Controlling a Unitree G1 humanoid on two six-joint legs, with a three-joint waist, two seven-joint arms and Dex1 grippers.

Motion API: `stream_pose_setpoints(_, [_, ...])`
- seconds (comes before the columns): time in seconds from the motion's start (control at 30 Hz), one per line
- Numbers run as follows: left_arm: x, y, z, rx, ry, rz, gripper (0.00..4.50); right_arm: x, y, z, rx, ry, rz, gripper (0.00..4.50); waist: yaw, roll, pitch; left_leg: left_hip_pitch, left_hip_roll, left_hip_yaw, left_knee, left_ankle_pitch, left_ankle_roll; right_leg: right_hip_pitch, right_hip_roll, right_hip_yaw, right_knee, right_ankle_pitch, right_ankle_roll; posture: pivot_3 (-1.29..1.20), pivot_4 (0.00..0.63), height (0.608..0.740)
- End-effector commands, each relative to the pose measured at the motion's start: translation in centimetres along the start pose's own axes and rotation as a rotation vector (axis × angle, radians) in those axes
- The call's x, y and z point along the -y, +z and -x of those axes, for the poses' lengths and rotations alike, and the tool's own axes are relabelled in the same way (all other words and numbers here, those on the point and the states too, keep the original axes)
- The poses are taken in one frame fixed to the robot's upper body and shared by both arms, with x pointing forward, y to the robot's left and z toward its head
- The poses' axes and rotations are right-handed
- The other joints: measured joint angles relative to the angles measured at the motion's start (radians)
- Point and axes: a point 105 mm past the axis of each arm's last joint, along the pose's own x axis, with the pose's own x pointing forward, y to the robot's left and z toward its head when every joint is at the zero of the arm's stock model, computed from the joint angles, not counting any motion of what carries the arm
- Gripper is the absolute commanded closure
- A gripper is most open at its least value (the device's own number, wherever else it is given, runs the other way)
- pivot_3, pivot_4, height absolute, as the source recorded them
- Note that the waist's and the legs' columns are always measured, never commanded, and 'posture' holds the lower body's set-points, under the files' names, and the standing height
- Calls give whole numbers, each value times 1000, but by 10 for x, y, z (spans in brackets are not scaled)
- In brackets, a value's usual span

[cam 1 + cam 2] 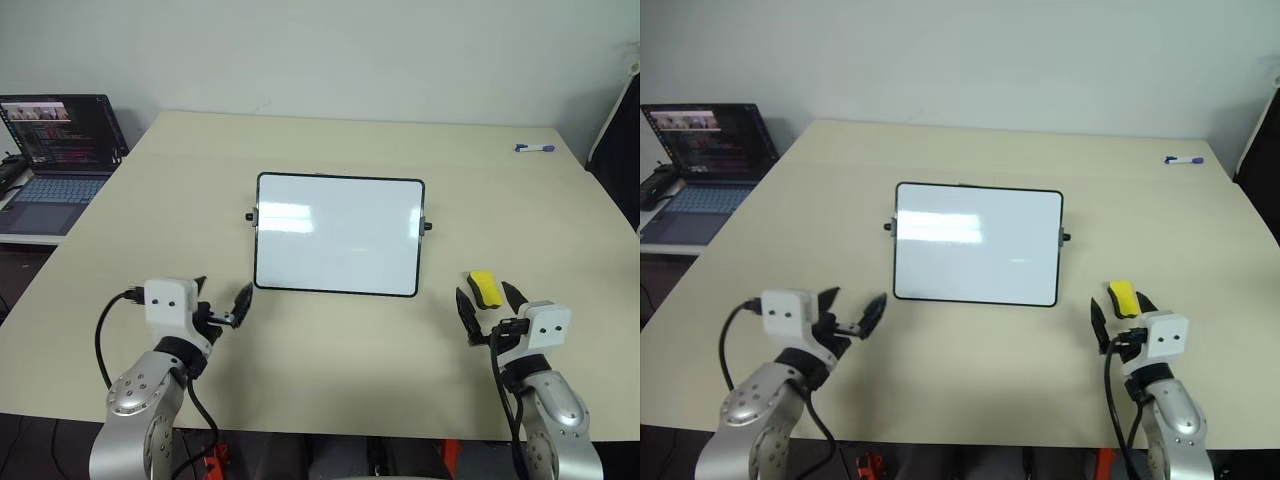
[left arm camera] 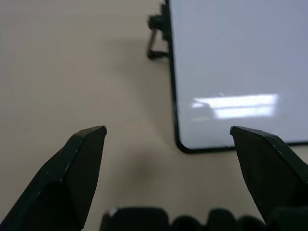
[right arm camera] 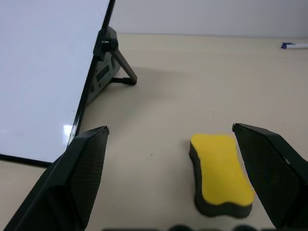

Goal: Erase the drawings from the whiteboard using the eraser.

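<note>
Left eye view: the small rectangular white glossy whiteboard (image 1: 338, 235) with its thin black frame is standing mid-counter on the pale beige counter (image 1: 330, 370), and its face is showing no pink-red drawings at all. The small oblong yellow eraser (image 1: 485, 289) with a dark underside is lying flat on the counter, just off the board's right near corner. The right claw (image 1: 489, 310) is sitting spread, with the eraser just ahead of its tips; the left claw (image 1: 222, 302) is also sitting spread, empty, near the board's left near corner. Judgement: the wiping appears complete and the eraser set down; the next move is calling only for both arms to draw clear without nudging board or eraser.

Right eye view: a white-and-blue marker pen (image 1: 1183, 160) is lying at the far right corner, and an open dark laptop (image 1: 710, 160) is sitting off the counter's left side.

Left wrist view: the board's black side knob (image 2: 156, 22) is showing close up, with clean board surface beyond.

Right wrist view: the eraser is lying between the two spread black fingers (image 3: 79, 168), touching neither, and the board's folding black rear stand (image 3: 115, 62) is visible, propping it tilted.
</note>
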Motion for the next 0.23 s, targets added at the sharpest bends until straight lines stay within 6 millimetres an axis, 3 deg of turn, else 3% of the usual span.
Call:
stream_pose_setpoints(0.03, [-6,5,-1,66,109,-57,0,9,13,2,50,1,-31,30,0,0,0,0,0,0,-1,0,0,0,0,0,0,1,2,0,150,740])
stream_pose_setpoints(0.23, [-2,-24,13,9,182,-27,0,19,17,0,34,-6,-4,30,-2,0,-1,-5,1,3,-3,-5,-4,-5,0,2,0,1,3,0,150,740])
